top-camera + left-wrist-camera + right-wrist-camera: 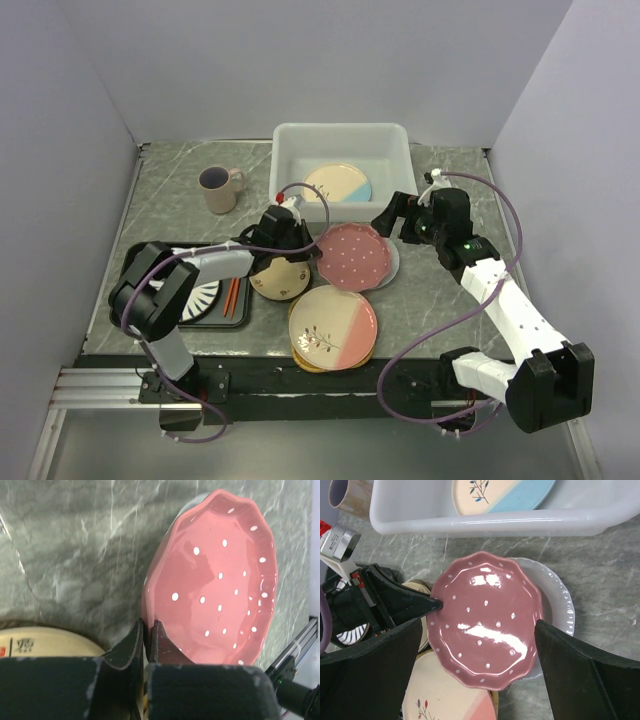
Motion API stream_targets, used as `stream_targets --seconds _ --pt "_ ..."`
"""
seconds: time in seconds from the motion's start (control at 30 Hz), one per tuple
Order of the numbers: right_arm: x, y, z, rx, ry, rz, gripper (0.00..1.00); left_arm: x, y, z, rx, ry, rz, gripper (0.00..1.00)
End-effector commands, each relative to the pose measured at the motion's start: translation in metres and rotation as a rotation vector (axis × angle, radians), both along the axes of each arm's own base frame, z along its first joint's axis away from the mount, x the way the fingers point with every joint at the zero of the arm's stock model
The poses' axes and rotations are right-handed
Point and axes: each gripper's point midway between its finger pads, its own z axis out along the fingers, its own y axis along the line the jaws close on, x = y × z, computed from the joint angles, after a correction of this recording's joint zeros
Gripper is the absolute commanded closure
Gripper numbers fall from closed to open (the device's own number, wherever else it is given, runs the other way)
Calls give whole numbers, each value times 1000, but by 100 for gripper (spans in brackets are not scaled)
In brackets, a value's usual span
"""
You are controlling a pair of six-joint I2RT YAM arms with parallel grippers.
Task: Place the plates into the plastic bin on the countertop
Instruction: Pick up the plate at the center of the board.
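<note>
The left jaws are pinched shut on the scalloped rim of the pink polka-dot plate [220,580], one jaw above the rim and one below it. From them the plate stretches away and sits tilted above the marbled tabletop [75,545]. Directly under these jaws, on their near side, is a small tan plate [45,642] with printed characters.

The right jaws are spread wide and hold nothing. They hang above the same pink plate [485,620], which fills the gap between them in the wrist view. Beneath the plate, under the right-hand jaw, a white plate [557,600] with a ribbed rim shows as a crescent. We cannot tell for sure whether the pink plate's edge rests on it or is just clear of it.

Beyond both pairs of jaws stands the plastic bin [340,130], with a cream-and-blue plate [340,183] bearing a sprig drawing lying flat inside. A mug [218,190] stands on the tabletop beside the bin, past the left jaws. Behind the jaws, toward the arm bases, a cream-and-pink plate [333,325] lies on top of at least one other plate. Behind the left jaws is a black tray [215,322] carrying a striped plate [200,298].
</note>
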Motion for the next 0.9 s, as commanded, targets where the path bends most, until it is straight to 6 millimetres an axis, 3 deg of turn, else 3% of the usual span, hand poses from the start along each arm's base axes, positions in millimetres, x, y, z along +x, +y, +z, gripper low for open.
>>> stream_targets --seconds 0.0,0.3,0.53,0.87 --pt "6 0 8 17 -35 2 0 0 -18 67 -127 -119 -70 99" --pt "5 2 12 23 -42 10 0 -7 -14 94 -164 -144 -82 99" --pt "2 7 14 45 -42 39 0 -6 -1 123 -207 -185 -54 99" --pt "-1 18 17 115 -29 83 0 -2 21 144 -275 -207 -29 99"
